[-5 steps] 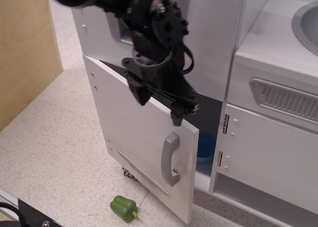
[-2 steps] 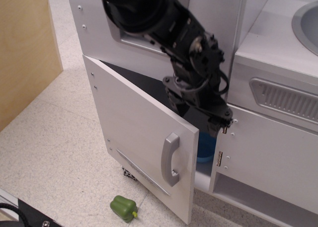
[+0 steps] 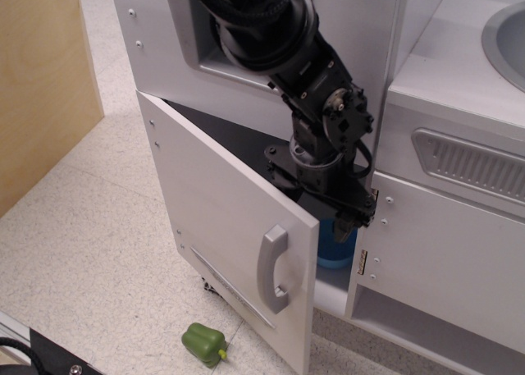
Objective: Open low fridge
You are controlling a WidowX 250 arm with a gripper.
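The low fridge (image 3: 234,227) sits at the bottom of the tall white toy cabinet, down near the floor. Its big flat door is swung partway out. The door's hinge side is on the left, and its free edge points out toward the bottom of the picture. The door is wider than it is tall, so its long side goes across. The silver bar handle (image 3: 272,267) stands up and down, close to the free edge. A thin silver vent strip (image 3: 232,286) runs along near the door's bottom edge.

The black robot arm (image 3: 283,43) comes down from the top edge. Its gripper (image 3: 344,224) reaches into the dark gap behind the door's top right corner, just beside the brass hinges (image 3: 367,234) of the next white cabinet. The gripper is wide open, and it has hold of nothing.

Something blue (image 3: 335,242) shows inside the fridge. A green toy pepper (image 3: 203,343) lies on the speckled floor, near the door's bottom edge.
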